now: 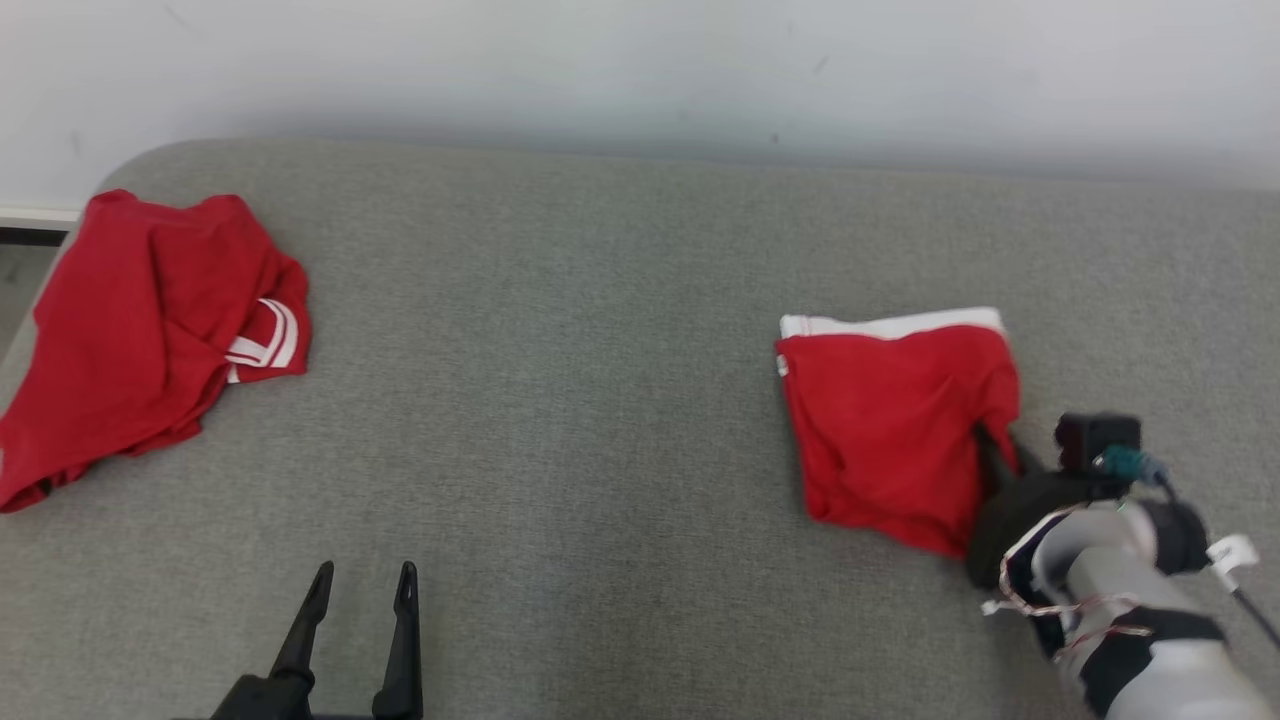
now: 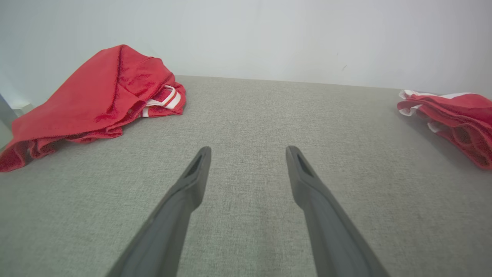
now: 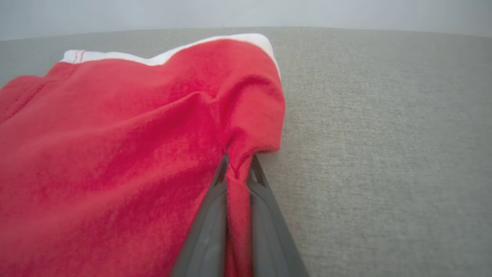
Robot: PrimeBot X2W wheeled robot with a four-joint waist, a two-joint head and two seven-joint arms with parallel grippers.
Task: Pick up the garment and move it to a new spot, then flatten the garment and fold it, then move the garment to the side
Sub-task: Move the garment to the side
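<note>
The folded red garment [image 1: 890,420] [image 2: 453,115] [image 3: 115,154] lies toward the right end of the grey upholstered surface [image 1: 560,400], roughly midway between its near and far edges. A white band [image 1: 890,325] runs along the garment's far edge. The right gripper [image 1: 990,445] [image 3: 238,163] is pressed together on a ridge of red cloth at the garment's right edge. The fabric is bunched between its two dark fingers and pulled into creases that fan out from the pinch. A small white tag [image 1: 1232,552] hangs on a cable by the right forearm, its face too small to read.

The left gripper [image 1: 365,572] [image 2: 249,150] hovers at the near edge, left of centre, with its fingers spread wide and nothing between them.

A crumpled red garment [image 1: 140,330] [image 2: 96,92] is heaped at the far left corner, well apart from the folded one, with white stripes [image 1: 265,345] showing in a fold on its right side. A pale wall [image 1: 640,70] stands behind the far edge.
</note>
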